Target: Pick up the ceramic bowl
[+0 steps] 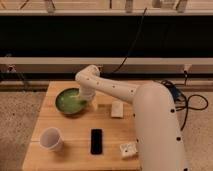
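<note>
Glaze catches the light on the ceramic bowl (70,102), a round, shallow green dish with a darker rim that sits left of centre in the frame, flat on the far left part of the wooden table (75,125). It looks stiff, fairly heavy for its size and slick, so it would likely slide out of a loose pinch and chip or crack if dropped. The rim is the only sensible place to take hold, one finger inside the wall and one outside, squeezed firmly before any lift. The gripper (88,101) is down at the bowl's right-hand rim, at or just over the edge, and its jaws stand apart, not clamped on anything. Whether a finger already reaches inside the bowl cannot be told. The bowl rests on the table, not raised. The white arm (112,90) runs from the gripper up over an elbow near the table's back edge and then right to the robot's bulky body (157,125), which fills the lower right of the frame. Just right of the gripper lies a small white block (117,109). Nearer the bottom edge are a white cup (51,138) at lower left, a flat black slab (96,141) at centre and a small white packet (128,149) beside the robot's body, all well apart from the bowl.
</note>
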You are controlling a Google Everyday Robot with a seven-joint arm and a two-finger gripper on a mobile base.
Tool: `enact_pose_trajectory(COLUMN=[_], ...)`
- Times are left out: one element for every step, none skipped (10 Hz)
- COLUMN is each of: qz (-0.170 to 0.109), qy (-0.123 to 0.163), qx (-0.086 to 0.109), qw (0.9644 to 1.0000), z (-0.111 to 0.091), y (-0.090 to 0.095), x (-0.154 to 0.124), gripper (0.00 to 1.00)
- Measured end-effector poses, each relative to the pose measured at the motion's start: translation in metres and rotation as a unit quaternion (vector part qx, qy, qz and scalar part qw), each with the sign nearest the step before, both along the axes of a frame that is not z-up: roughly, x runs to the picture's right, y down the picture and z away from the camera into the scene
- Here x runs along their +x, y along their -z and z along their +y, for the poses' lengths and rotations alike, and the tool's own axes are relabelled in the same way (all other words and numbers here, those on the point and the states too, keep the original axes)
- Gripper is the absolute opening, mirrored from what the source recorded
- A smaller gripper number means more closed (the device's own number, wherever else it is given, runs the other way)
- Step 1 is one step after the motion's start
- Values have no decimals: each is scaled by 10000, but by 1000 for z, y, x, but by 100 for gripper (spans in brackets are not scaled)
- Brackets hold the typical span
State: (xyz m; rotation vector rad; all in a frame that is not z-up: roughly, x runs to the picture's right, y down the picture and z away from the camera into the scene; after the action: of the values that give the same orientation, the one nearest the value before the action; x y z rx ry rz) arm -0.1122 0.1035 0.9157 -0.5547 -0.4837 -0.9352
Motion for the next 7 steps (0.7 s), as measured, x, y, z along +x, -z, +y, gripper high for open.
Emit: enact_pose_trajectory(qz=[-5, -10, -15, -17, -20, -22, -29], qy=[-3, -6, -6, -10, -9, -10, -9], qx=[-19, -32, -45, -52, -67, -74, -79], qw=[10000, 10000, 10000, 10000, 10000, 10000, 10000], z=[2, 3, 4, 5, 6, 8, 9], y=[-2, -3, -4, -5, -7, -8, -9], x=[1, 1, 1, 1, 2, 2, 2], gripper=[80, 80, 80, 80, 80, 80, 79])
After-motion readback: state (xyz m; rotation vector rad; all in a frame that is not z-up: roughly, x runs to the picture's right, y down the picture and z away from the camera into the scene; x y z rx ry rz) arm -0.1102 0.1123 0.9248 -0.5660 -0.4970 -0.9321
